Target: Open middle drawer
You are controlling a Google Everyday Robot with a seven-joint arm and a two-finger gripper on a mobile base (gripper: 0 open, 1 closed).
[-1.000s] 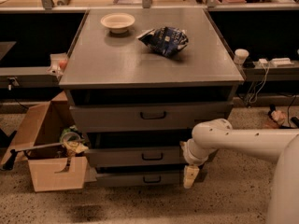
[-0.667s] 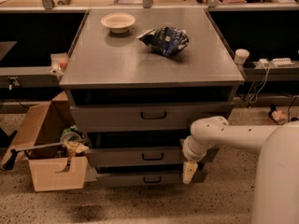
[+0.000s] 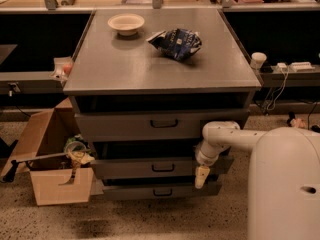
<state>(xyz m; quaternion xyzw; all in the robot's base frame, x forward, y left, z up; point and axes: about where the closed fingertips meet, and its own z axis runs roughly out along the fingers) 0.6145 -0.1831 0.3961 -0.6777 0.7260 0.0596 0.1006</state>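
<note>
The grey metal cabinet [image 3: 150,69] has three drawers stacked in its front. The middle drawer [image 3: 130,168] is the medium-height panel with a small dark loop handle [image 3: 163,168] at its centre; it stands slightly out from the cabinet. My gripper [image 3: 201,176] hangs pointing down at the end of the white arm [image 3: 225,136], in front of the right end of the middle drawer's front and well right of the handle. It holds nothing that I can see.
The top drawer [image 3: 125,126] and bottom drawer [image 3: 130,191] sit above and below. A white bowl [image 3: 126,23] and a blue chip bag [image 3: 176,42] lie on the cabinet top. An open cardboard box [image 3: 55,184] stands on the floor at left. My white body [image 3: 285,184] fills the lower right.
My gripper has moved down a little and shifted slightly left along the drawer fronts. My body now fills more of the lower right. The drawers look unchanged.
</note>
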